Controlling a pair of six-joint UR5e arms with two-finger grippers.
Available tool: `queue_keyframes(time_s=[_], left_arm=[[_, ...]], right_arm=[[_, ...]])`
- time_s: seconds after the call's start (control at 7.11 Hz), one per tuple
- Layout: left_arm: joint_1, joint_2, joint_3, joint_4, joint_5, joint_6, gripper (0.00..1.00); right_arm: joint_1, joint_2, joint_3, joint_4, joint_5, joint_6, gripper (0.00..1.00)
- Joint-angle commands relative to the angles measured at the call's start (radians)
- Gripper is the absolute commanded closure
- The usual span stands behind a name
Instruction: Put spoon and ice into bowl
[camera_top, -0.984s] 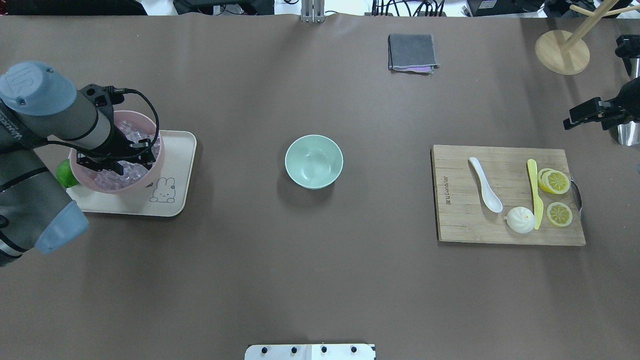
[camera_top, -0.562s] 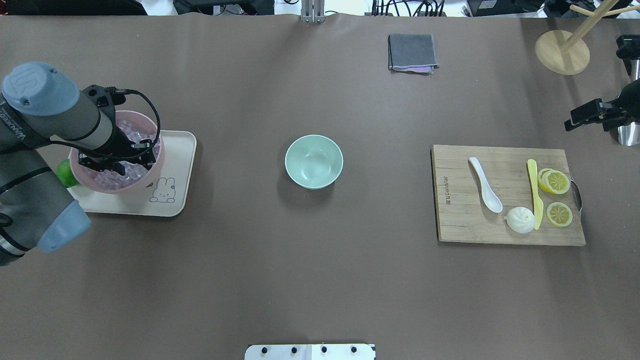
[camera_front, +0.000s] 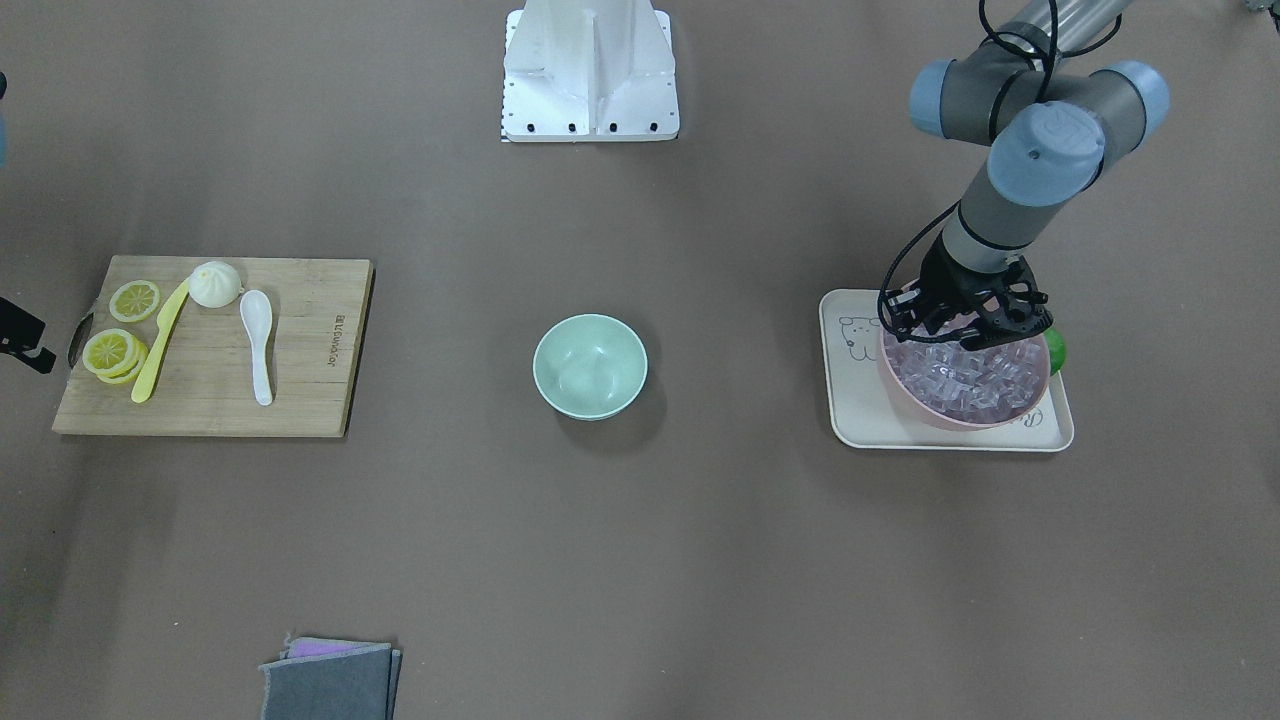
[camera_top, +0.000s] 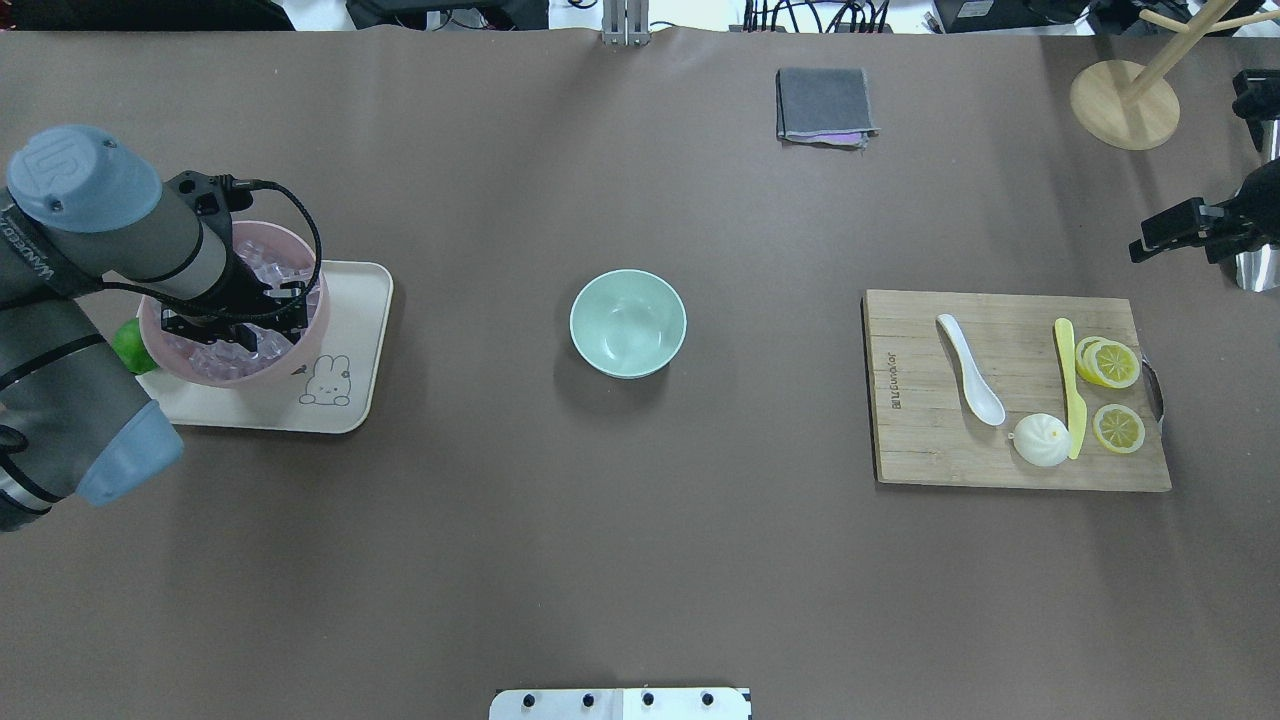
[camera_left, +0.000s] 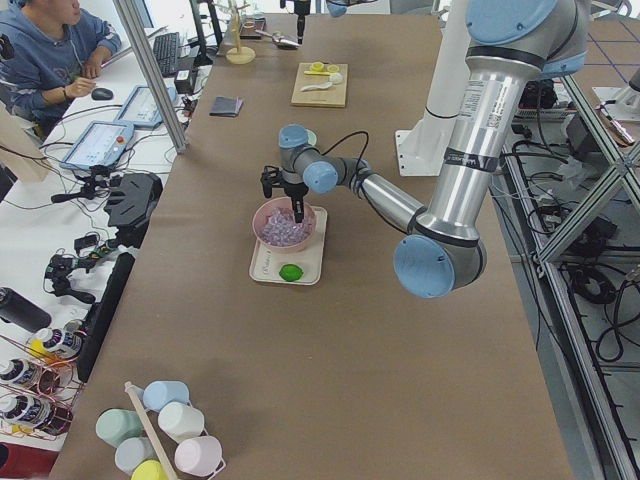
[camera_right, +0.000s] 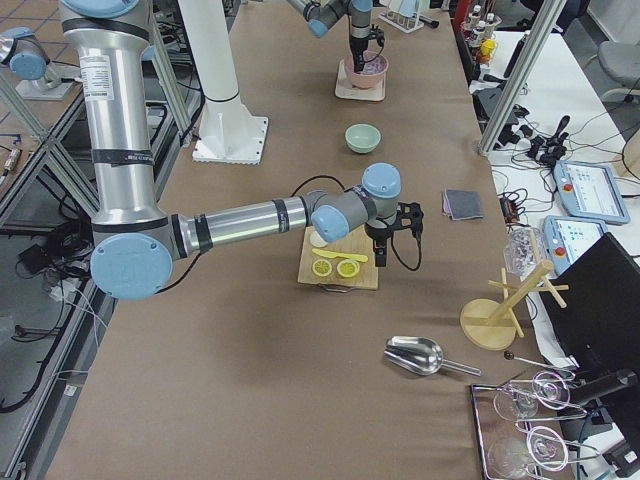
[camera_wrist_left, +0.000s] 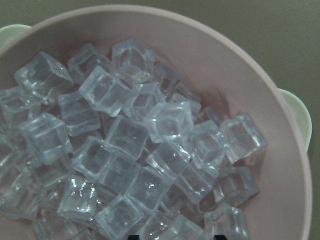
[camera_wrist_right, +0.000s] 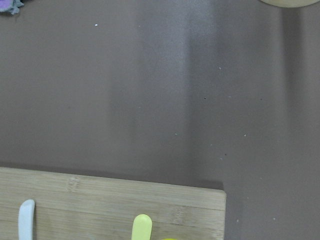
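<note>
From a second ago the only real change is on the left: the left gripper's jaws have closed further in the pink bowl (camera_top: 292, 360), while the arm itself has barely moved. Its wrist camera now sits close over the heap of ice (camera_wrist_left: 170, 122), with two dark fingertips just showing at the bottom edge, spread apart and with ice cubes between them. The pink bowl stands on the cream tray (camera_top: 355, 300) at 9 o'clock from the mint-green bowl (camera_top: 628, 323), with a lime (camera_top: 128, 345) tucked beside it. The green bowl has not moved and is bare inside. The spoon (camera_top: 968, 368) lies where it was on the wooden cutting board (camera_top: 920, 440) at 3 o'clock from the bowl, handle toward 11 o'clock, scoop toward 5, just beside the white bun (camera_top: 1042, 440) and apart from the yellow knife (camera_top: 1070, 385). The right gripper (camera_top: 1165, 228) hangs near the board's 1 o'clock corner, having barely shifted; its jaws stand wide open.
</note>
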Motion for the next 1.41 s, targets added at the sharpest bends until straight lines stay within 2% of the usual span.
queue_keyframes(time_s=[0.0,0.56,0.84,1.12,1.27], left_arm=[[0.0,-0.01,-0.001,0.002,-0.001,0.0,1.0],[-0.005,-0.021,-0.012,0.0,-0.003,0.005,1.0],[-0.052,-0.019,-0.03,0.027,-0.013,0.121,1.0],[-0.06,-0.035,-0.085,0.131,-0.013,0.147,1.0],[-0.086,-0.058,-0.092,0.17,-0.015,0.197,1.0]], right_arm=[[-0.009,0.008,0.0,0.0,0.0,0.015,0.01],[-0.05,0.045,-0.005,0.0,-0.023,0.065,0.01],[-0.123,0.098,-0.012,0.0,-0.096,0.153,0.02],[-0.214,0.137,-0.025,-0.003,-0.19,0.219,0.05],[-0.252,0.157,-0.037,-0.002,-0.207,0.26,0.06]])
